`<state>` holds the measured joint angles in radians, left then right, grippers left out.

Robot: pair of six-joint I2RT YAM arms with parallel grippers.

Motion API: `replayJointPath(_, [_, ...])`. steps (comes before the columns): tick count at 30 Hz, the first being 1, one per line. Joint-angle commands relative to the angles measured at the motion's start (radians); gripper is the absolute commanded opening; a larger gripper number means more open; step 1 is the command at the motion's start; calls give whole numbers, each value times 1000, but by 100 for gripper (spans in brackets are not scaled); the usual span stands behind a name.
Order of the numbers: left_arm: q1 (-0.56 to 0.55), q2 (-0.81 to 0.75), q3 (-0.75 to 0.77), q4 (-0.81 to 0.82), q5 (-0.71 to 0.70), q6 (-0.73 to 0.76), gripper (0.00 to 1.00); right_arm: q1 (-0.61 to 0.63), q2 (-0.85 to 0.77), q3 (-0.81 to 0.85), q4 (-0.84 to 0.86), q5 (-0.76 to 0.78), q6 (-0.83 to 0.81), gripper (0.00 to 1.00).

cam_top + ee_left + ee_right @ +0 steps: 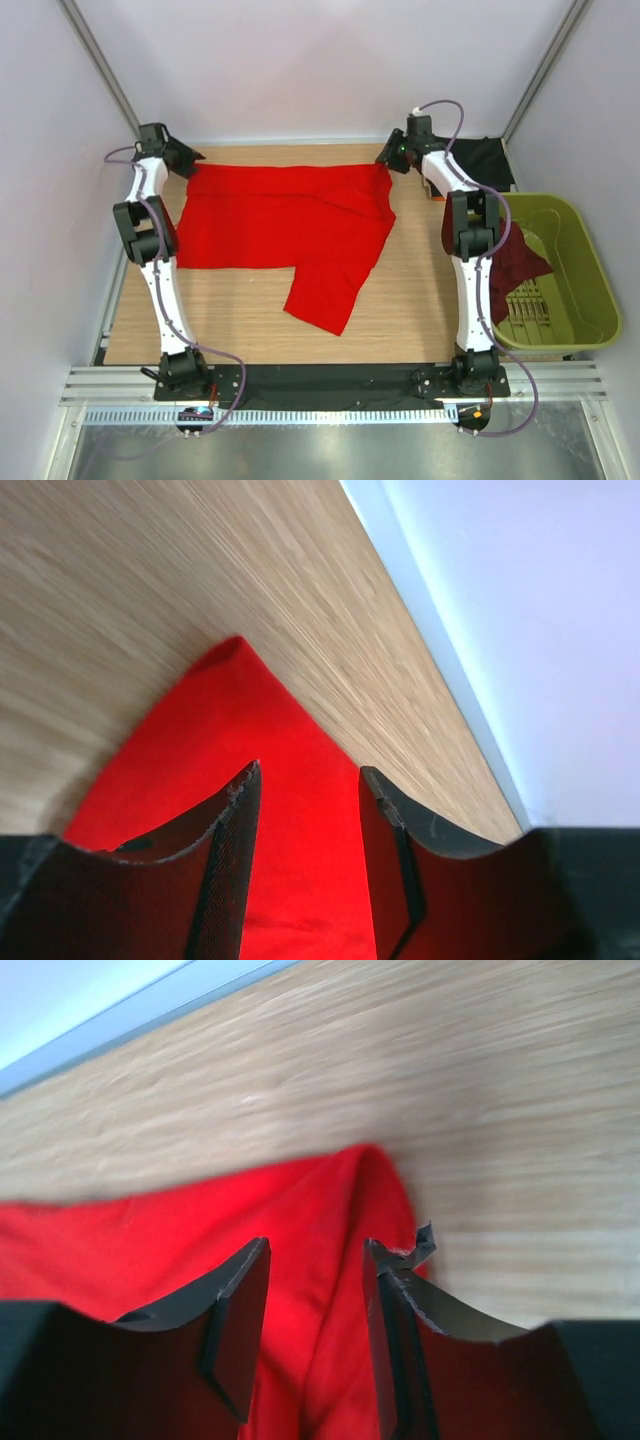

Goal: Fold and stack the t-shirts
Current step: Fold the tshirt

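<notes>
1. Top view: a bright red cloth t-shirt (270,215) lies spread across the far half of the light wooden table (400,300), one part trailing toward the near edge. The left gripper (188,160) is at the shirt's far left corner and the right gripper (390,160) at its far right corner. A black cloth t-shirt (485,160) lies at the far right of the table. A dark maroon cloth t-shirt (520,262) hangs over the rim of the olive-green plastic basket (572,250), to the right of the table.
2. Left wrist view: the left gripper (305,815) is released, its jaws standing apart over the red cloth (200,740), whose pointed corner lies on the wood (150,580).
3. Right wrist view: the right gripper (315,1300) is likewise released, its jaws parted over a rumpled red edge (150,1250) lying on the wood (450,1090).
</notes>
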<state>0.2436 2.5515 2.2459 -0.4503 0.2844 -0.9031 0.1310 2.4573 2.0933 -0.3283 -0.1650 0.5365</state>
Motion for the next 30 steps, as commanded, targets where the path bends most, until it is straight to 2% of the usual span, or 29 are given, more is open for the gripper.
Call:
replayJointPath(1, [-9,-154,-67,15,35,-11,46,10,-171,-53,-46,-146,-87,50])
replayJointPath(4, [-24,-246,-219,-7,22,12,45,45,-181,-55,-145,-182,-161,58])
replayJointPath(8, [-66,-381,-357,-92,-31,93,45,64,-170,-38,-208,-194,-228,61])
replayJointPath(10, [-93,-419,-399,-155,-50,141,44,67,-143,10,-280,-192,-248,60])
replayJointPath(13, [-128,-522,-541,-159,-56,170,43,67,-90,60,-342,-194,-268,57])
replayJointPath(14, [-139,-549,-609,-159,-54,188,43,67,-86,60,-345,-195,-268,57])
replayJointPath(18, [-171,-641,-710,-182,-10,248,43,78,-86,39,-337,-200,-274,57])
replayJointPath(22, [-181,-697,-769,-183,-4,277,43,105,-73,43,-339,-228,-285,57])
replayJointPath(30, [-182,-721,-755,-226,4,320,43,154,-20,114,-351,-209,-297,56])
